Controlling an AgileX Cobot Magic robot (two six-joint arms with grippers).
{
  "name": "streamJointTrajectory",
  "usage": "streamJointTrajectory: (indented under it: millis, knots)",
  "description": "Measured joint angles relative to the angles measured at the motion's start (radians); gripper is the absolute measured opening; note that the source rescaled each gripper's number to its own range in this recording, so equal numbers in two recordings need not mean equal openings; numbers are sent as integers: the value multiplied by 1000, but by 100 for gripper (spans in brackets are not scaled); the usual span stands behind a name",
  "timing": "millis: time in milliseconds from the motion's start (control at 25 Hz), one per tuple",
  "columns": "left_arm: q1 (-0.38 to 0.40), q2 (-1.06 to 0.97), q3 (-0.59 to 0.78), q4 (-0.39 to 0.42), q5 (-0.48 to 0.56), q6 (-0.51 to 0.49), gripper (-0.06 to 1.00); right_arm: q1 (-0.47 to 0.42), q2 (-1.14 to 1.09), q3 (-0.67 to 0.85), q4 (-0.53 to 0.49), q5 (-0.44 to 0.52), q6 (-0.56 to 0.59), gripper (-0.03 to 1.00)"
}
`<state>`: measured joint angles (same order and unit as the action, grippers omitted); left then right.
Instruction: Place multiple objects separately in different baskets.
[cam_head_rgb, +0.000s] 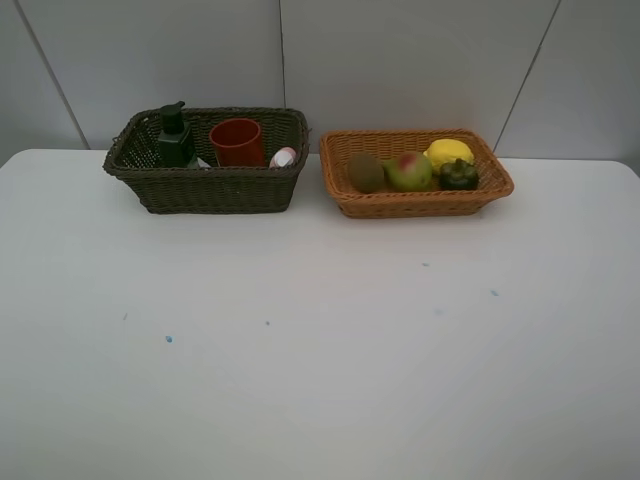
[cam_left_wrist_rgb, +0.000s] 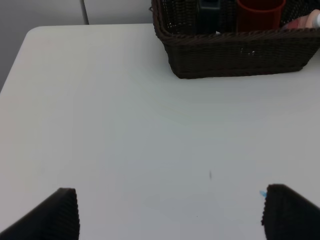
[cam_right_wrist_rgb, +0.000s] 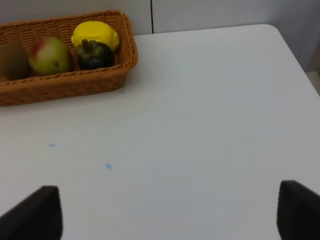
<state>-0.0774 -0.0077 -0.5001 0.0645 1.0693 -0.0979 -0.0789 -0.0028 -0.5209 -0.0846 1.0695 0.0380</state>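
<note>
Now both baskets sit along the tabletop's (cam_head_rgb: 320, 350) far edge; left gripper (cam_left_wrist_rgb: 170, 212) and right gripper (cam_right_wrist_rgb: 170, 212) gape wide, empty.

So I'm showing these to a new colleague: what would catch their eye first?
Two baskets at the far edge of a white table: the dark basket on the left holds a red cup, a green pump bottle and a pink bottle. The orange basket on the right holds a lemon, red-and-green fruit, kiwi and mangosteen.
</note>
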Motion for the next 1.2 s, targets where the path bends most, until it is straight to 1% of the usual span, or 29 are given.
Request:
streamJointTrajectory:
  millis: [1200]
  knots:
    - [0, 0, 0, 0, 0, 0, 95, 0, 0, 0, 0, 0, 0, 93]
